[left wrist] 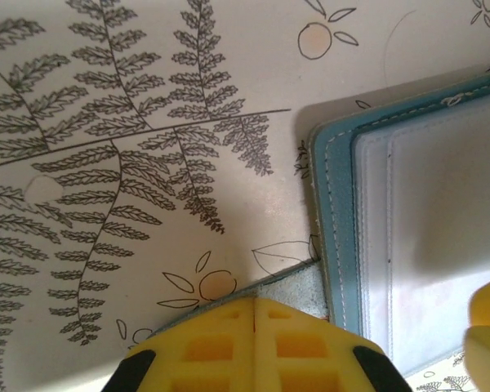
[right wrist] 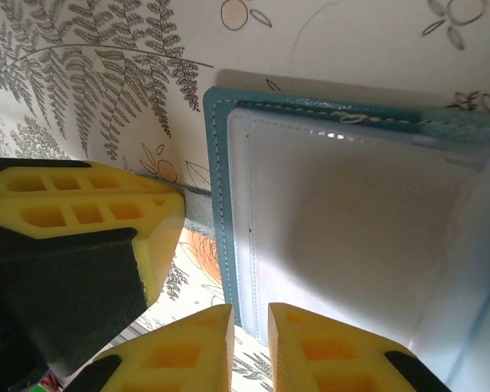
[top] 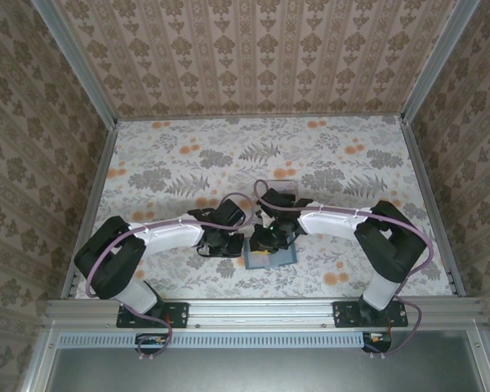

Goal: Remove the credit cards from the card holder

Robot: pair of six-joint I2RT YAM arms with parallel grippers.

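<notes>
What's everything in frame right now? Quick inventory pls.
card holder: 1, teal rim, pale inner pockets, lying open on the table between the arms.
credit cards: count can't be told; the pockets just look pale.
rectangular item: 1, pale grey, behind the right arm, partly hidden, can't identify.
table: 1, fern and orange floral cover.
walls: 3, beige patterned, around the table.
left claw: 1, yellow fingers, shut, tip at the holder's left edge.
right claw: 1, yellow fingers narrowly apart at the holder's near edge, grip unclear.
</notes>
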